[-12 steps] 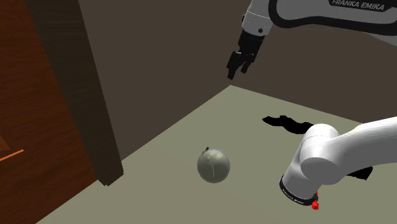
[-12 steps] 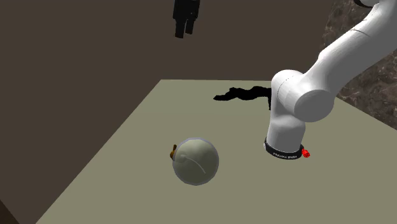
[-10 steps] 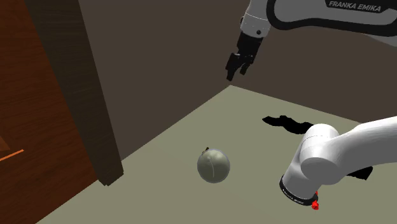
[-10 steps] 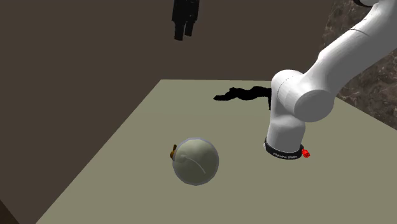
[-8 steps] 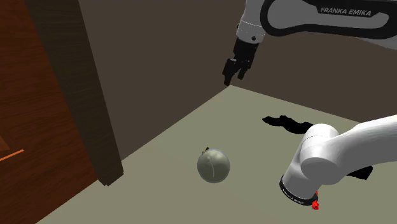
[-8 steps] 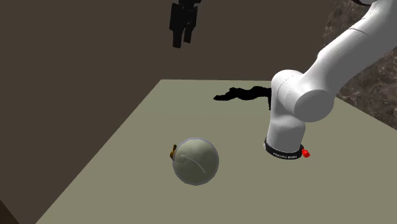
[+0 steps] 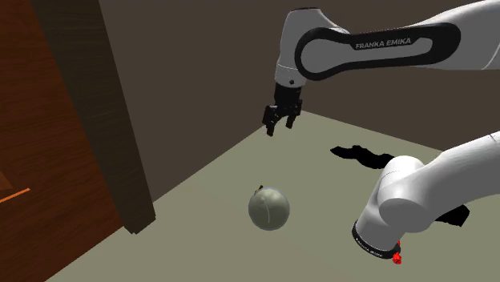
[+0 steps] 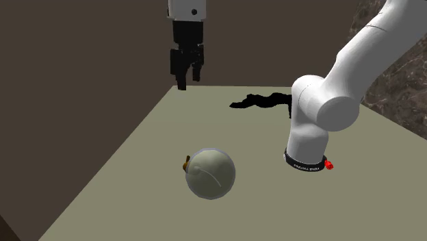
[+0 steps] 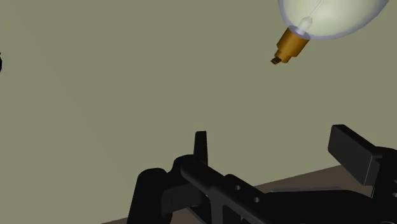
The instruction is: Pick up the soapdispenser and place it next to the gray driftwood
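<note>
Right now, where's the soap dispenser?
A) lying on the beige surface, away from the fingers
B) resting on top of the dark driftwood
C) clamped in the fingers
A: the soap dispenser lies on the beige surface, while the gripper hangs in the air with its fingers apart and nothing between them.

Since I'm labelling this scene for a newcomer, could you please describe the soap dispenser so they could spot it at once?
On the olive tabletop, beside the white arm's base, lies a pale glassy ball. Its short brown nozzle sets it apart from the black jagged piece farther back.
</note>
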### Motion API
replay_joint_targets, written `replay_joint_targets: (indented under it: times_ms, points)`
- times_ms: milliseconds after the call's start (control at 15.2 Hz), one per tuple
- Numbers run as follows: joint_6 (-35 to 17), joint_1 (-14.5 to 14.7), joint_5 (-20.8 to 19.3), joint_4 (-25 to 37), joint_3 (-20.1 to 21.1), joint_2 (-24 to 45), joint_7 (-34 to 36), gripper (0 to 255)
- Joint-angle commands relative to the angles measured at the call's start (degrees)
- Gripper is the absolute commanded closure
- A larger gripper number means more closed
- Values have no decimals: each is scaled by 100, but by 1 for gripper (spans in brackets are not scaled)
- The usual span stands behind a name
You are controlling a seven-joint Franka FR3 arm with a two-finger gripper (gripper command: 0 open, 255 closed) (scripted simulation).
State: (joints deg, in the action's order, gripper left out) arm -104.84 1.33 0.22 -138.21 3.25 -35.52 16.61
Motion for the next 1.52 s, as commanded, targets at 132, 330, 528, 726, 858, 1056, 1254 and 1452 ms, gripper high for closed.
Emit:
replay_joint_targets:
  times_ms: [132,330,528,726,858,1056,1254,1452]
  points:
    - [-388,60,283,-291,115,472,331,0]
    - [-694,118,509,-447,192,891,545,0]
    - [-1014,186,754,-562,270,1352,733,0]
    - [-1341,268,1021,-634,344,1855,893,0]
    - [-1559,329,1213,-656,393,2212,981,0]
    - [-1798,365,1300,-755,427,2396,994,0]
    - [-2060,391,1343,-892,456,2519,978,0]
    - [-2289,414,1381,-1001,481,2638,962,0]
